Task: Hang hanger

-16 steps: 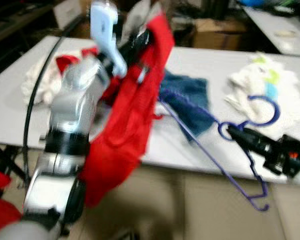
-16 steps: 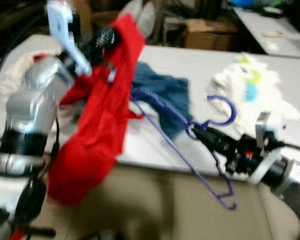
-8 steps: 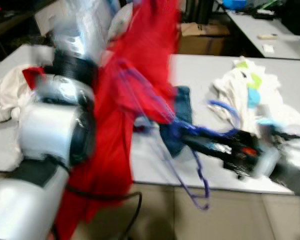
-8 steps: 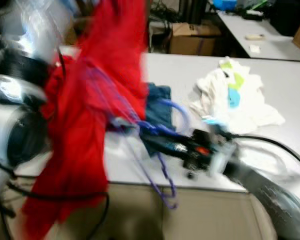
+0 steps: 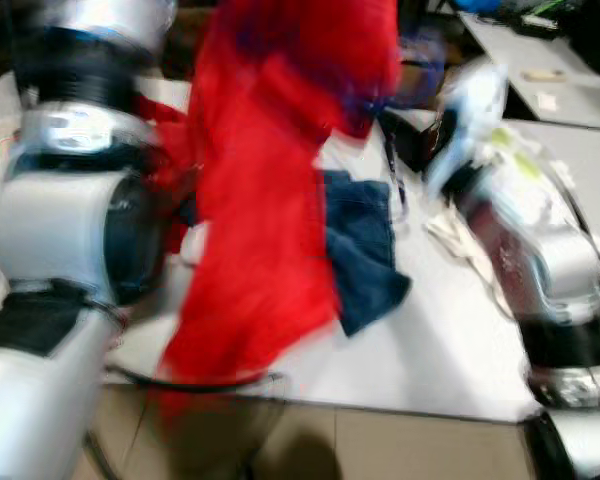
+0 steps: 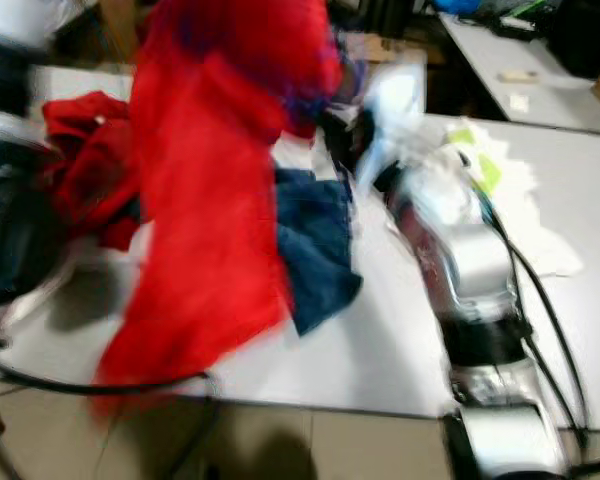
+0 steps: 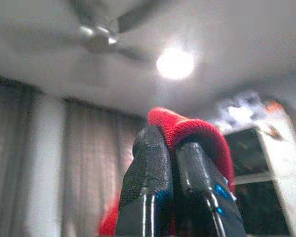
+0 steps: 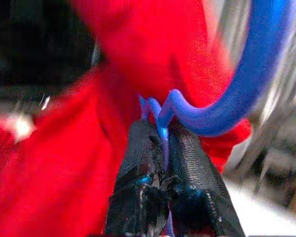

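Red cloth dominates the blurred head views: a red garment (image 5: pixel 270 190) hangs from the top edge down past the front edge of the white worktop (image 5: pixel 450 350). In the left wrist view the left hand (image 7: pixel 170 143) is closed on a fold of this garment, pinched between its two black fingers (image 7: pixel 148 177), with a ceiling and a lit lamp (image 7: pixel 175 63) behind. In the right wrist view the right hand (image 8: pixel 163 140) is closed on the thin neck of the blue hanger (image 8: pixel 227 108), whose hook curves away toward 1 o'clock, right against the red fabric. On the worktop, a dark blue cloth (image 5: pixel 365 255) lies at about 4 o'clock from the garment's middle, a second heap of red cloth (image 6: pixel 85 165) sits at 9 o'clock, and white clothes (image 6: pixel 520 200) lie at 3 o'clock behind the silver right arm (image 6: pixel 455 250).
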{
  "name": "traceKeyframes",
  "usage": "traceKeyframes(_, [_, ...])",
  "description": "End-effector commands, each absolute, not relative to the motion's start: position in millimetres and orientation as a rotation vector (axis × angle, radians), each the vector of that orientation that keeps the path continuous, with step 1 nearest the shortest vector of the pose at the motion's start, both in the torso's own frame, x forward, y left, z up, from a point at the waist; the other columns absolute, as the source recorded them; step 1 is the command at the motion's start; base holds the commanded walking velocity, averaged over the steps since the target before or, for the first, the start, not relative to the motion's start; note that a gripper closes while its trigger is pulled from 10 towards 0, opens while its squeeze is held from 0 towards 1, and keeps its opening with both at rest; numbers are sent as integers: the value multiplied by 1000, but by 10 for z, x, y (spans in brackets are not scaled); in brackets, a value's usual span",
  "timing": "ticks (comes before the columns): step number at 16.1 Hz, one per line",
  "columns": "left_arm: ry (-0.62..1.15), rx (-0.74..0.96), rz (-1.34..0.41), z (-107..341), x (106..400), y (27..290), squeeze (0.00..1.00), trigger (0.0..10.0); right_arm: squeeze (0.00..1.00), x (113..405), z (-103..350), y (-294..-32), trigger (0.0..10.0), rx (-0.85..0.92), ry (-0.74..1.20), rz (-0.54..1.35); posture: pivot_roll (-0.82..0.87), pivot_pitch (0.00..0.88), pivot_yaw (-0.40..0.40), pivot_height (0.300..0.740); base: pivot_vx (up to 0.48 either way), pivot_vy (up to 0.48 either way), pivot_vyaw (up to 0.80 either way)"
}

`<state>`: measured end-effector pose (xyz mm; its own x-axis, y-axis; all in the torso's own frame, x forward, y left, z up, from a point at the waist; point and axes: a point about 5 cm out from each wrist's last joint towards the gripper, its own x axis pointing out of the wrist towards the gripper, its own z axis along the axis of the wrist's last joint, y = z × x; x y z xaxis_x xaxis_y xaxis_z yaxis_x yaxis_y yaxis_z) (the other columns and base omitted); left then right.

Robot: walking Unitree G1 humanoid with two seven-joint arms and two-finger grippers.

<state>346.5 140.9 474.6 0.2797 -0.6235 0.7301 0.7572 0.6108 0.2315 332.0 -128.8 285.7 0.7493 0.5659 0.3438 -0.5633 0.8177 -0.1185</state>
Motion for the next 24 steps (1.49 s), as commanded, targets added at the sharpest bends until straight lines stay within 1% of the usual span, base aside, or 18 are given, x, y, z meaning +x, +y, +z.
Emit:
traceKeyframes(1, [-970, -168, -985, 4895, 3299, 1380, 0, 10000, 0, 3302, 3040, -1519, 10000, 26, -477, 524, 60, 0, -66, 740, 0, 0, 0])
traceKeyframes(3, [-995, -104, -913, 4838, 3246, 1615, 0, 10000, 0, 3238, 3279, -1551, 10000, 45, -606, 543, 59, 0, -66, 740, 0, 0, 0])
traceKeyframes(4, [-971, -78, -856, 4709, 3263, 1744, 0, 10000, 0, 3217, 3339, -1525, 10000, 27, -655, 554, 57, 0, -63, 740, 0, 0, 0])
traceKeyframes(5, [-926, -50, -815, 4572, 3294, 1817, 0, 10000, 0, 3214, 3347, -1513, 10000, 12, -671, 561, 48, 0, -54, 740, 0, 0, 0])
traceKeyframes(6, [-842, -12, -795, 4296, 3356, 1861, 0, 10000, 0, 3238, 3306, -1528, 10000, -15, -660, 543, 47, 0, -54, 740, 0, 0, 0])
traceKeyframes(8, [-675, 52, -800, 3799, 3429, 1838, 0, 10000, 0, 3271, 3128, -1516, 10000, -38, -564, 583, 44, 0, -54, 740, 0, 0, 0])
traceKeyframes(9, [-626, 68, -803, 3669, 3434, 1822, 0, 10000, 0, 3271, 3071, -1502, 10000, -40, -533, 608, 44, 0, -55, 740, 0, 0, 0])
traceKeyframes(10, [-462, 141, -790, 3237, 3452, 1786, 0, 10000, 0, 3225, 2779, -1415, 10000, -130, -395, 711, 43, 0, -60, 740, 0, 0, 0])
traceKeyframes(11, [-365, 179, -777, 2963, 3430, 1784, 0, 10000, 0, 3174, 2536, -1368, 10000, -176, -280, 776, 44, 0, -60, 740, 0, 0, 0])
traceKeyframes(13, [-246, 235, -742, 2720, 3393, 1838, 0, 10000, 0, 3117, 2291, -1362, 10000, -221, -170, 835, 40, 0, -54, 740, 0, 0, 0])
traceKeyframes(15, [-35, 336, -823, 2398, 3220, 1910, 0, 10000, 0, 2962, 2020, -1397, 10000, -298, -12, 952, 41, 0, -50, 740, 0, 0, 0])
traceKeyframes(16, [13, 358, -851, 2332, 3170, 1918, 0, 10000, 0, 2939, 1999, -1408, 10000, -303, 4, 963, 43, 0, -50, 740, 0, 0, 0])
traceKeyframes(17, [127, 414, -891, 2148, 3093, 1930, 0, 10000, 0, 2895, 1985, -1442, 10000, -312, 28, 988, 43, 0, -47, 740, 0, 0, 0])
traceKeyframes(18, [180, 449, -902, 2052, 3066, 1934, 0, 10000, 0, 2875, 1982, -1459, 10000, -310, 43, 996, 41, 0, -45, 740, 0, 0, 0])
traceKeyframes(19, [268, 506, -902, 1885, 3046, 1941, 0, 10000, 0, 2784, 1971, -1505, 10000, -333, 88, 1056, 39, 0, -41, 740, 0, 0, 0])
traceKeyframes(21, [293, 533, -833, 1801, 3096, 1972, 0, 10000, 0, 2664, 1962, -1563, 10000, -349, 140, 1120, 39, 0, -40, 740, 0, 0, 0])
traceKeyframes(22, [250, 524, -688, 1844, 3221, 2076, 1000, 10000, 0, 2468, 1999, -1700, 10000, -347, 196, 1181, 33, 0, -33, 740, 0, 0, 0])
traceKeyframes(24, [213, 472, -657, 1937, 3243, 2121, 1000, 10000, 0, 2334, 2065, -1818, 10000, -331, 225, 1213, 32, 0, -31, 740, 0, 0, 0])
